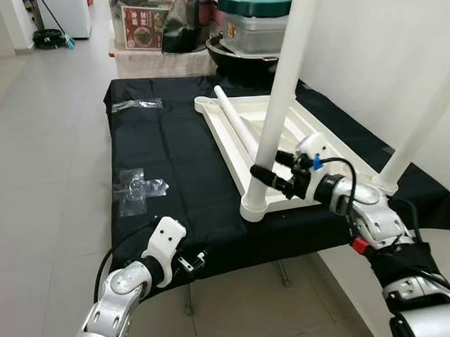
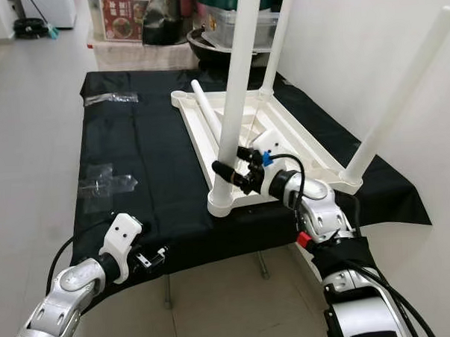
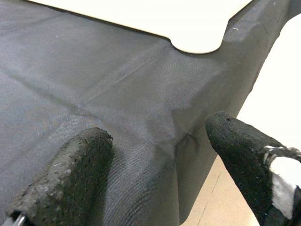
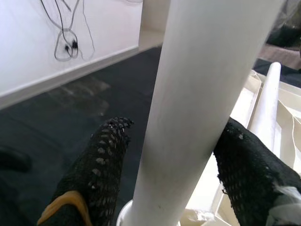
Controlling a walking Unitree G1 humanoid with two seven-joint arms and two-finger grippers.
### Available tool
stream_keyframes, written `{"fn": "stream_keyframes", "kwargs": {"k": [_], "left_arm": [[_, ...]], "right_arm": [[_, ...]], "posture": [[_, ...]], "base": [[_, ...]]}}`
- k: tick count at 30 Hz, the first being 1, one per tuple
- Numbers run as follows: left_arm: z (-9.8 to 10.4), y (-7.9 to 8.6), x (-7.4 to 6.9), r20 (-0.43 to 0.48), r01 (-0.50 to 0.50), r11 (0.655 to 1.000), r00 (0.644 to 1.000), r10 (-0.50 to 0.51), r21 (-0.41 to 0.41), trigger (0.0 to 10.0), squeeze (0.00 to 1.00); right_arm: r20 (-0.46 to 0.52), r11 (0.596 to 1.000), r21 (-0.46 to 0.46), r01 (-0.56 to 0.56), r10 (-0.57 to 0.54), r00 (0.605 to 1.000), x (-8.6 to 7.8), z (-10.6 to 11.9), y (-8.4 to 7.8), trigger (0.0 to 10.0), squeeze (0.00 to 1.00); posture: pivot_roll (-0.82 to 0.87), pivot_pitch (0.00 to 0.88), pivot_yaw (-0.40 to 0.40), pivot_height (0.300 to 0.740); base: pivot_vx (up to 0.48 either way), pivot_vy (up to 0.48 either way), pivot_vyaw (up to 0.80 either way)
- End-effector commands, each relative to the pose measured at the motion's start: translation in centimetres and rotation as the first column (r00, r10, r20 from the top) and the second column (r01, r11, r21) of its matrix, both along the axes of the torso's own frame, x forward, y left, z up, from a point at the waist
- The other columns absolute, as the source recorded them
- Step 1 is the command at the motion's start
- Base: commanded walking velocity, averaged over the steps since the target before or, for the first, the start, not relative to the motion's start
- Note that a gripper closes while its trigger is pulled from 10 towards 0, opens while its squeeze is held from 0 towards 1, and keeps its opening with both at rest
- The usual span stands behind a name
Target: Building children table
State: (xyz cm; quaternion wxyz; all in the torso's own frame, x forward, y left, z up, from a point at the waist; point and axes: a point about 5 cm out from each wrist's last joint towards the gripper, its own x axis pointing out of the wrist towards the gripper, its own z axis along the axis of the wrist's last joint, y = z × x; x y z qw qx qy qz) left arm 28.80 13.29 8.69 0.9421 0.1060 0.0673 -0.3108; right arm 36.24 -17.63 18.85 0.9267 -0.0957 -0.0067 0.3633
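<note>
Nearest, the left end effector hangs spread and empty at the black worktop edge. Rightward, the upturned tabletop lies on it. The right end effector straddles the near leg low, contact unclear. The plastic looks light, stiff and slick; grip near the socket.

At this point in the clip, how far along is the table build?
Three legs stand upright in corners of the upside-down white tabletop, which lies on the black-covered table. In hand: the right gripper brackets the near leg low down, fingers on either side. Left to do: the loose fourth leg lies on the tabletop. The left gripper is open at the cloth's front edge.
</note>
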Motion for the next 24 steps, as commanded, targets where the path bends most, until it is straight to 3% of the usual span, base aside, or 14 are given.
{"fn": "stream_keyframes", "kwargs": {"k": [1,4,9,11,14,15,17,18,19,20,21,22,23,24], "left_arm": [[-0.3,0.0,-0.2,-0.011,0.001,1.000,1.000,-0.001,0.014,10.0,0.00],[-0.3,0.2,-0.2,-0.011,-0.004,1.000,1.000,0.004,0.016,10.0,0.00],[-0.3,0.2,-0.1,-0.009,-0.005,1.000,1.000,0.005,0.017,10.0,0.00],[-0.3,0.1,-0.1,-0.008,-0.005,1.000,1.000,0.006,0.016,10.0,0.00],[-0.3,0.1,-0.1,-0.007,-0.005,1.000,1.000,0.005,0.016,10.0,0.00],[-0.3,0.1,-0.1,-0.007,-0.006,1.000,1.000,0.006,0.014,10.0,0.00],[-0.3,0.1,-0.1,-0.007,-0.006,1.000,1.000,0.006,0.014,10.0,0.00],[-0.4,0.1,-0.2,-0.008,-0.006,1.000,1.000,0.007,0.015,10.0,0.00],[-0.4,0.1,-0.2,-0.008,-0.007,1.000,1.000,0.007,0.016,10.0,0.00],[-0.4,0.1,-0.2,-0.008,-0.007,1.000,1.000,0.007,0.016,10.0,0.00],[-0.4,0.1,-0.2,-0.009,-0.007,1.000,1.000,0.007,0.016,10.0,0.00],[-0.4,0.1,-0.2,-0.009,-0.007,1.000,1.000,0.007,0.016,10.0,0.00],[-0.4,0.1,-0.2,-0.009,-0.007,1.000,1.000,0.007,0.016,10.0,0.00],[-0.4,0.0,-0.2,-0.009,-0.006,1.000,1.000,0.006,0.015,10.0,0.00]], "right_arm": [[-0.023,0.998,-0.053,0.015,-0.017,1.000,0.2,-1.0,0.4,10.0,0.00],[-0.038,0.993,-0.093,0.074,-0.078,0.996,0.7,-1.8,0.5,10.0,0.00],[-0.047,0.994,-0.069,0.080,-0.083,0.995,0.9,-1.7,0.5,10.0,0.00],[-0.044,0.992,-0.035,0.122,-0.123,0.991,1.4,-1.4,0.5,0.4,0.00],[-0.036,0.984,-0.003,0.178,-0.178,0.983,1.9,-1.1,0.3,0.0,0.00],[-0.035,0.966,0.000,0.259,-0.259,0.965,2.1,-1.3,-0.1,0.0,0.00],[-0.035,0.966,0.000,0.259,-0.259,0.965,2.1,-1.3,-0.1,0.0,0.00],[-0.039,0.938,-0.023,0.347,-0.348,0.937,2.3,-1.8,-0.7,0.0,0.00],[-0.050,0.874,-0.044,0.485,-0.487,0.872,2.5,-2.3,-1.7,0.0,0.00],[-0.050,0.874,-0.044,0.485,-0.487,0.872,2.5,-2.3,-1.7,0.0,0.00],[-0.062,0.769,-0.043,0.638,-0.639,0.767,2.5,-2.9,-3.1,0.0,0.00],[-0.072,0.593,-0.052,0.804,-0.805,0.589,1.9,-3.9,-5.4,0.0,0.00],[-0.072,0.593,-0.052,0.804,-0.805,0.589,1.9,-3.9,-5.4,0.0,0.00],[-0.099,0.422,-0.060,0.905,-0.904,0.415,1.0,-5.1,-7.5,0.0,0.00]], "posture": [[0.04,0.000,-0.131,0.740],[0.04,0.000,-0.133,0.740],[0.05,0.000,-0.136,0.740],[0.05,0.000,-0.137,0.740],[0.05,0.000,-0.139,0.740],[0.05,0.000,-0.140,0.740],[0.05,0.000,-0.140,0.740],[0.05,0.000,-0.140,0.740],[0.04,0.000,-0.139,0.740],[0.04,0.000,-0.139,0.740],[0.04,0.000,-0.140,0.740],[0.04,0.000,-0.139,0.740],[0.04,0.000,-0.139,0.740],[0.04,0.000,-0.139,0.740]], "base": [[0.000,0.000,0.00],[0.000,0.000,0.00],[0.000,0.000,0.00],[0.000,0.000,0.00],[0.000,0.000,0.00],[0.000,0.000,0.00],[0.000,0.000,0.00],[0.000,0.000,0.00],[0.000,0.000,0.00],[0.000,0.000,0.00],[0.000,0.000,0.00],[0.000,0.000,0.00],[0.000,0.000,0.00],[0.000,0.000,0.00]]}}
